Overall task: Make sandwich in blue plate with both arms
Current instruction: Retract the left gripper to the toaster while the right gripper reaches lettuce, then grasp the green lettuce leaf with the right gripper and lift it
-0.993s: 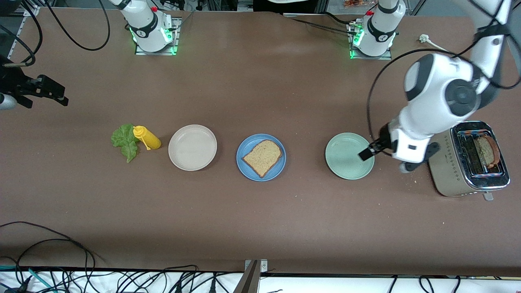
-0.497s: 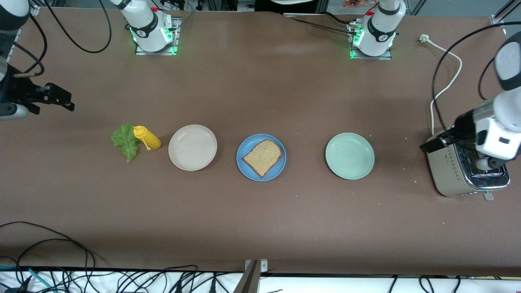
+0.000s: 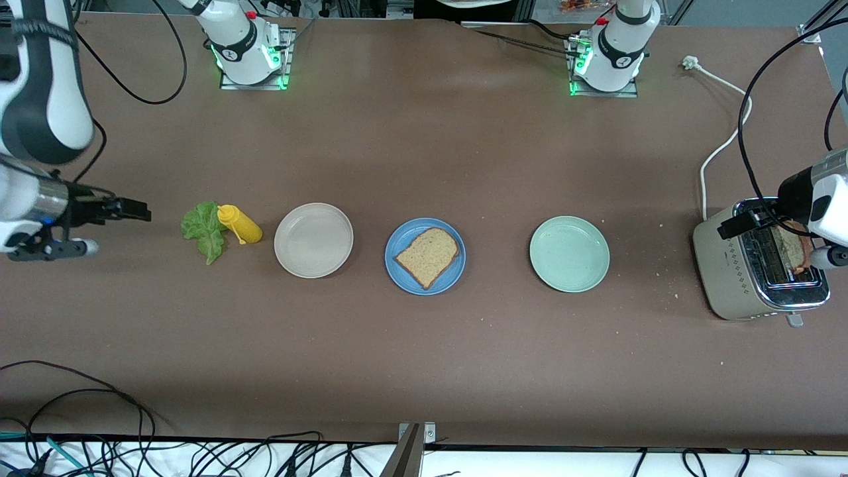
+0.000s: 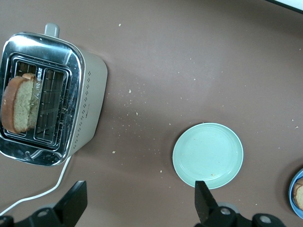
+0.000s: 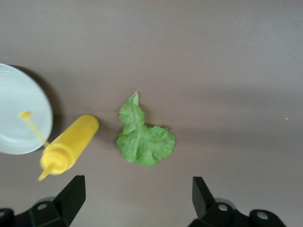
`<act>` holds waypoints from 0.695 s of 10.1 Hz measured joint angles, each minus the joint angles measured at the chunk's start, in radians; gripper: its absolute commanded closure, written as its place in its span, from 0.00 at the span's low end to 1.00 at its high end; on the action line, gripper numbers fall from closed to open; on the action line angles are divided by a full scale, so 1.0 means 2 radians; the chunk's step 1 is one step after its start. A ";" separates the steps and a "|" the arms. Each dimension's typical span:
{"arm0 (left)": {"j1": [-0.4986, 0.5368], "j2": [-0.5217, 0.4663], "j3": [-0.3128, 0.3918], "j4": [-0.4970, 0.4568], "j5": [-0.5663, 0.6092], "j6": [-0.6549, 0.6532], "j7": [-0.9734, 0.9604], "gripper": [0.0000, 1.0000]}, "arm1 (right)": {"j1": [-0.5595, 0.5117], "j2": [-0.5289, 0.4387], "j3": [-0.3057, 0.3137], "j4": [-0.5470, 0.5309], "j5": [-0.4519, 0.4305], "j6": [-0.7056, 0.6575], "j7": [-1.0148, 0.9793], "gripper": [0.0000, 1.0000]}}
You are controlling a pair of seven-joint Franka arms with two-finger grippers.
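Both arms have moved since a moment ago: the left gripper (image 3: 732,226), which had been over the pale mint-green round plate (image 3: 569,254), now hangs over the rim of the silver-and-beige toaster (image 3: 729,265), and the right gripper (image 3: 136,212) has come in from the table's edge toward the ruffled green lettuce leaf (image 3: 202,230).

Nearest the front camera among the plates is the round matte blue plate (image 3: 404,265), holding one square slice of brown wholegrain bread (image 3: 428,256) lying flat as the sandwich's base. It sits well apart from either gripper, between the mint plate and the shallow beige round plate (image 3: 313,240).

Just ahead of the right gripper lies the lettuce, flat on the brown table (image 3: 424,344), with the yellow plastic squeeze bottle (image 3: 240,224) standing upright a little apart from it. The wrist view shows that gripper's fingers (image 5: 71,196) spread wide with nothing between them, the leaf centred ahead, which looks like lining up for a pick.

Beneath the left gripper, a second brown bread slice (image 4: 21,101) stands upright in the toaster's slot. Its fingers (image 4: 73,203) are wide apart and empty too, likely poised to pull the slice out.
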 measured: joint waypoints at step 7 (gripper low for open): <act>-0.002 0.000 -0.010 0.018 0.000 -0.011 0.044 0.00 | -0.002 0.051 -0.005 -0.220 -0.001 0.333 -0.001 0.00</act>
